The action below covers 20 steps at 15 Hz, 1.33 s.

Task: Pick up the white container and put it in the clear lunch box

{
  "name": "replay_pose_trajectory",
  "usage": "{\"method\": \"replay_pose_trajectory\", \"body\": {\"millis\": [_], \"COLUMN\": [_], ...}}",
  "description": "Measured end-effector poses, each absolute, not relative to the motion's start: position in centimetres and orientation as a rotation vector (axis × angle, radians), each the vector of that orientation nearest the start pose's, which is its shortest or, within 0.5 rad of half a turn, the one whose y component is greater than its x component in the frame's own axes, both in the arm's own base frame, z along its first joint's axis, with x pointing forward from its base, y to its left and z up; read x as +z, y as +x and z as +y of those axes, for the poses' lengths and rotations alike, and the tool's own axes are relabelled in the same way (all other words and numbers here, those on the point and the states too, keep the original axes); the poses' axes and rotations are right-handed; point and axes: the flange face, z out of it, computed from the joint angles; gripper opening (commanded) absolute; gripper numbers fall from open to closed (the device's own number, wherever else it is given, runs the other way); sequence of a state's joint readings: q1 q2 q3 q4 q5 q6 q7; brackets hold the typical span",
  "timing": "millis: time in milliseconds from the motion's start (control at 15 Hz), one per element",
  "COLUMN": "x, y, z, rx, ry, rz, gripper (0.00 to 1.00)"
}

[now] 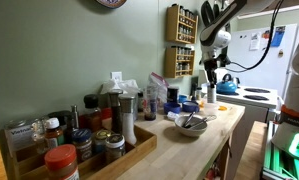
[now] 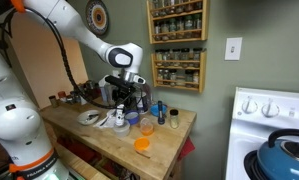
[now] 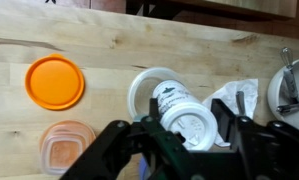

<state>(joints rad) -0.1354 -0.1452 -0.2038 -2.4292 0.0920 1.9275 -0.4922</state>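
In the wrist view my gripper [image 3: 189, 120] has a finger on each side of the white container [image 3: 181, 105], a white jar with a ribbed white lid and a white label with dark print, and is shut on it. The container hangs over a clear round tub [image 3: 141, 90]. The clear lunch box [image 3: 66, 147] stands open at the lower left, apart from the gripper, with its orange lid [image 3: 54, 82] beside it. In an exterior view the gripper [image 2: 124, 100] is low over the wooden counter, with the lunch box [image 2: 146, 127] and orange lid [image 2: 142, 144] nearer the counter's end.
A crumpled clear bag [image 3: 239, 98] and a bowl with utensils [image 3: 291, 85] lie to the right of the gripper. Spice jars and a wooden tray [image 1: 84, 150] crowd one end of the counter. A spice rack [image 2: 177, 45] hangs on the wall, and a stove with a blue kettle [image 2: 284, 155] stands beside the counter.
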Motion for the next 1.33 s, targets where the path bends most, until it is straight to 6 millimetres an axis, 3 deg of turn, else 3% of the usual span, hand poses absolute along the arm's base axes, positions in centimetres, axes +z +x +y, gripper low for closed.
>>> {"method": "replay_pose_trajectory", "body": {"millis": [1067, 1133, 1333], "x": [29.1, 29.0, 28.9], "y": [40.1, 40.2, 40.5], "z": [-14.2, -14.2, -14.2], "rx": [0.474, 0.467, 0.434], "ry": [-2.823, -2.818, -2.818], "rz": [-0.079, -0.071, -0.053], "gripper": [0.3, 0.8, 0.94]}}
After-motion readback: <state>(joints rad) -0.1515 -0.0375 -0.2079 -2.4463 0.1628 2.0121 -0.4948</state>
